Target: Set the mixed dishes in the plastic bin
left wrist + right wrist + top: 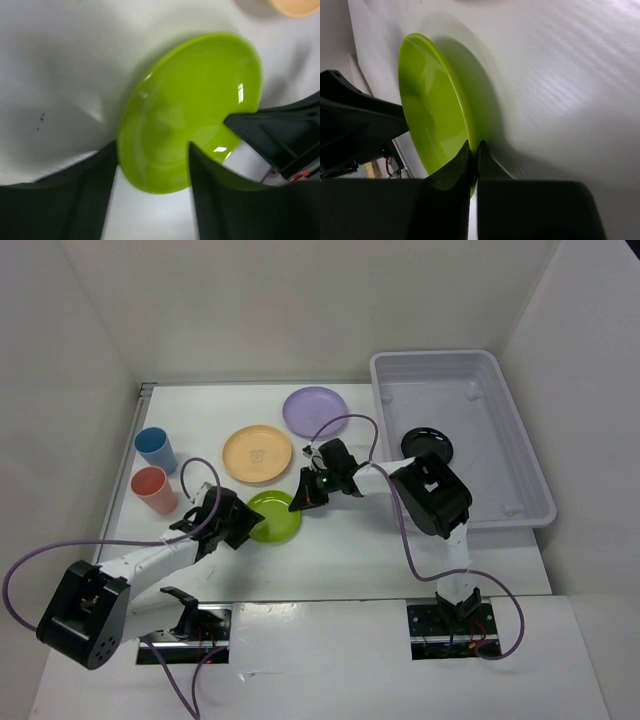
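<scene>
Fingers of my right gripper (474, 150) are pressed together on the rim of the green plate (272, 518), pinching its right edge with no gap showing between them. My left gripper (152, 147) sits at the opposite, left edge of that plate with its jaws standing apart. The rim lies in the gap, one finger just outside the edge and the other over the plate's face. Whether either finger touches the plate I cannot tell.

The green plate is on the table (350, 550), outside the bin (530, 480), which lies well to its right and farther back. From above, my left gripper covers the plate's left rim and my right gripper covers its far right rim. Both wrist views cut the plate off behind my own fingers, and I cannot tell from them whether it lies flat or is tipped.

The black plate (427, 445) is to the right of the green plate and a little beyond it, at the bin's left wall. My right arm's housing hides its near part, so I cannot say how it rests there.

The orange plate (257, 453) lies just beyond the green plate, and in the left wrist view it is only a sliver in the top corner. The lavender plate (315, 411) is farther back again. The red cup (153, 489) stands upright to the left of the green plate, with the blue cup (155, 448) just behind it.
</scene>
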Controlling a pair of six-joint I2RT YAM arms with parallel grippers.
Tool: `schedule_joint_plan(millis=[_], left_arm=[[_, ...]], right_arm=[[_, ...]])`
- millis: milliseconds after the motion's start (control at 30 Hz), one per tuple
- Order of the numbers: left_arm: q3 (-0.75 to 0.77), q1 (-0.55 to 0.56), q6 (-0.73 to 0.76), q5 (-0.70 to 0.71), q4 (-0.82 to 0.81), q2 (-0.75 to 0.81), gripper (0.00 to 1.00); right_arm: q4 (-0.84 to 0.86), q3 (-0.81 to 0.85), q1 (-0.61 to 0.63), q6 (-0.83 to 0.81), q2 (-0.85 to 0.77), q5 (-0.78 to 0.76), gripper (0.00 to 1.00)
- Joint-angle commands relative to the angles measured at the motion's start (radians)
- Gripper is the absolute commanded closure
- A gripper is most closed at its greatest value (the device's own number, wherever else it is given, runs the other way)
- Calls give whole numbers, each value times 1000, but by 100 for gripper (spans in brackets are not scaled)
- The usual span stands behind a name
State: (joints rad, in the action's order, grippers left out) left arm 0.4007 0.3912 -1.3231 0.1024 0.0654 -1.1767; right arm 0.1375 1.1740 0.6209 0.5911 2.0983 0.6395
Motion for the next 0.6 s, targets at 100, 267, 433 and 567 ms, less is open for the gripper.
schedule_joint_plan(millis=[100,267,433,567], left_arm=[[65,5,70,-4,120,165,12],[150,5,93,39,267,397,7],[211,5,136,62,321,450,7],[222,-6,156,71,263,385,9]], right_arm=[[-131,-4,37,-68,-73,-79,100],[-187,-4,28,-47,-213,-155,100],[-226,30,-82,-4,-375,-228,100],[-210,55,-267,82,-480,-250,100]])
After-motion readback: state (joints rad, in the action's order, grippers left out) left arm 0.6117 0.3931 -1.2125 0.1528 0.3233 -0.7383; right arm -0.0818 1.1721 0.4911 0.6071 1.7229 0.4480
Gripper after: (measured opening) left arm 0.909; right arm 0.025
